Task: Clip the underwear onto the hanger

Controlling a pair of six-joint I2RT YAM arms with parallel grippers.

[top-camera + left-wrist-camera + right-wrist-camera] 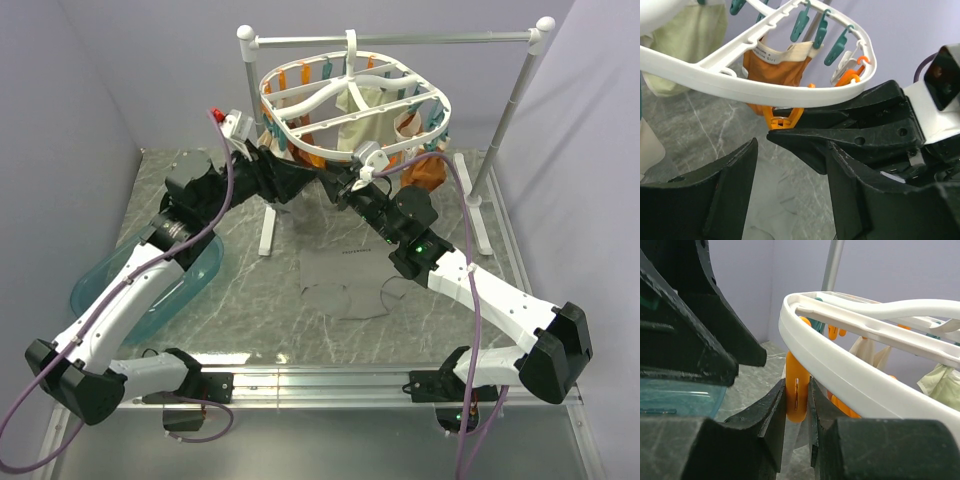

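The grey underwear [345, 275] lies flat on the table, below and in front of both grippers, held by neither. The white oval hanger [350, 105] hangs from the rail, with orange and teal pegs dangling from it. My right gripper [797, 385] is shut on an orange peg [797, 395] under the hanger's near rim [850, 370]. In the top view the right gripper [340, 185] meets the left gripper [290, 180] beneath that rim. My left gripper [790, 170] stands open with nothing between its fingers, just beside the pinched peg [782, 120].
A brown-orange garment [777, 70] and a cream cloth [365, 115] hang from the hanger's pegs. The white rail stand [390, 40] carries the hanger, and its posts stand at either side. A teal basin [150, 285] sits at the left, under the left arm.
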